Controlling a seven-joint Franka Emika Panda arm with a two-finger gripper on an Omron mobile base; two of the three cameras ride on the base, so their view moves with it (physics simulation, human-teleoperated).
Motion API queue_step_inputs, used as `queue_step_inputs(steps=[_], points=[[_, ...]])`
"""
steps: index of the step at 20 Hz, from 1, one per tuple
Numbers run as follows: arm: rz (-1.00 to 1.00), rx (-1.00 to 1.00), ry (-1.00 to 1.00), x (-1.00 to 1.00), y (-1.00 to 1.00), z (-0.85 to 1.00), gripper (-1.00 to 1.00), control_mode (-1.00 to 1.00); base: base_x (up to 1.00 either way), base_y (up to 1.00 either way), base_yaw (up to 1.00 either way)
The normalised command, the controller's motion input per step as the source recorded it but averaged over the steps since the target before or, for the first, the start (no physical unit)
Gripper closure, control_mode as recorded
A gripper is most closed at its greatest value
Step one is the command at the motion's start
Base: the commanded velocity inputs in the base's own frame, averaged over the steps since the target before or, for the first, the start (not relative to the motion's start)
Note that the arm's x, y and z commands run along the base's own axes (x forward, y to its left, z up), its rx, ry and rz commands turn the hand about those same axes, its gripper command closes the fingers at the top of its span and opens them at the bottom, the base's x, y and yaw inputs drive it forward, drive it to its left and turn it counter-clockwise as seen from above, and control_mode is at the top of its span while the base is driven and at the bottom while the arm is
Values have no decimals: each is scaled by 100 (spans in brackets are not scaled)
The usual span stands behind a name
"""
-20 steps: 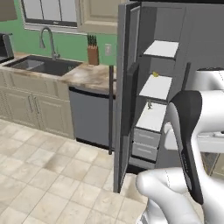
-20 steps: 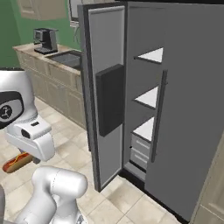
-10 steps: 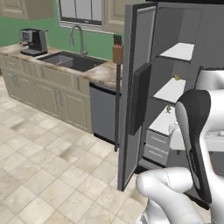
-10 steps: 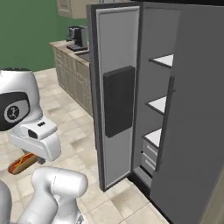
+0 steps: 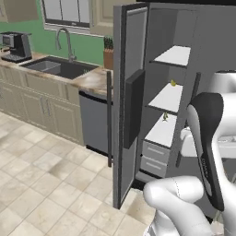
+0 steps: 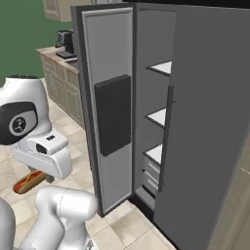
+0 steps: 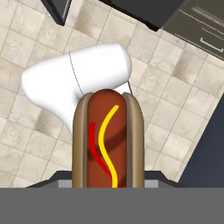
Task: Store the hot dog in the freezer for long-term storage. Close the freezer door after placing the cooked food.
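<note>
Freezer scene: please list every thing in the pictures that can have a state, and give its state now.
Tall grey steel freezer door with black dispenser panel: open wide.
Plain grey fridge door: closed.
Red-orange hot dog in tan bun: held by the end effector, above the floor, outside the freezer.
Grey freezer drawers: closed.

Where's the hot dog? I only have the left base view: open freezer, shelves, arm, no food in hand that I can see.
Observer: In the gripper. The hand view has the hot dog sticking up from between the fingers, over floor tiles.
Operator: Is it anywhere near the freezer yet?
Observer: No. In the right base view the hot dog hangs under the hand, low and left of the freezer door, outside the freezer.
Operator: Door open enough?
Observer: The right base view shows it swung wide, shelves exposed. The plain fridge door beside it is shut.
</note>
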Motion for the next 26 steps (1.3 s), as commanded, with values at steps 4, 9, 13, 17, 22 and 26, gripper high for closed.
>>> queue_step_inputs(steps=[4,9,13,17,22,26], points=[[0,0,0,0,0,0,100,100,30,0,-27],[0,0,0,0,0,0,100,100,65,0,-32],[0,0,0,0,0,0,100,100,61,0,-20],[0,0,0,0,0,0,100,100,59,17,-10],[0,0,0,0,0,0,100,100,60,21,-6],[0,0,0,0,0,0,100,100,70,12,-2]])
